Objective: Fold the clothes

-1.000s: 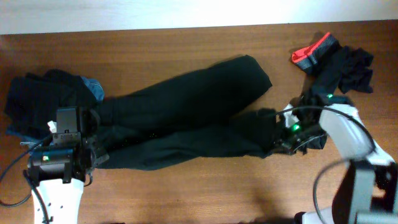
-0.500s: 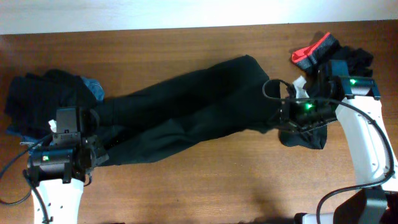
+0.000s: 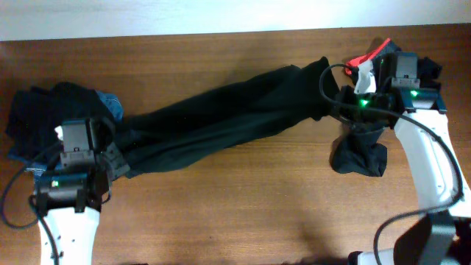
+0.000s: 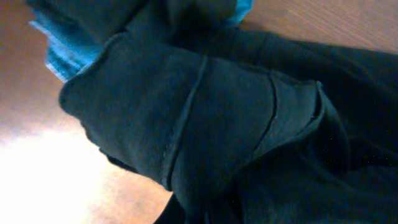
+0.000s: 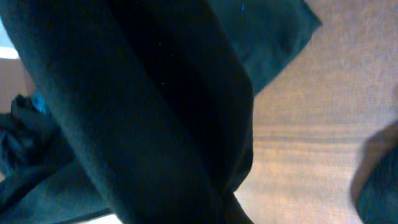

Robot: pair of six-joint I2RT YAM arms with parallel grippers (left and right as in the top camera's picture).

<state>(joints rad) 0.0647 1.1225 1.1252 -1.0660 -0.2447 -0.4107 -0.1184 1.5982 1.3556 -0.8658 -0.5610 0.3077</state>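
Black garment (image 3: 221, 121) taut across tabletop, ends clamped in closed left gripper (image 3: 116, 162) & right gripper (image 3: 337, 101); fingertips hidden by fabric; denim (image 3: 112, 103) half-buried nr left edge.

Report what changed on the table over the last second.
The right pincer, shut on one end of the large black garment, swung from the near side toward the far edge, beside the red-edged piece, folding the near leg onto the far one. The left pincer kept its grip on the other end; the dark pile beside it stayed put.
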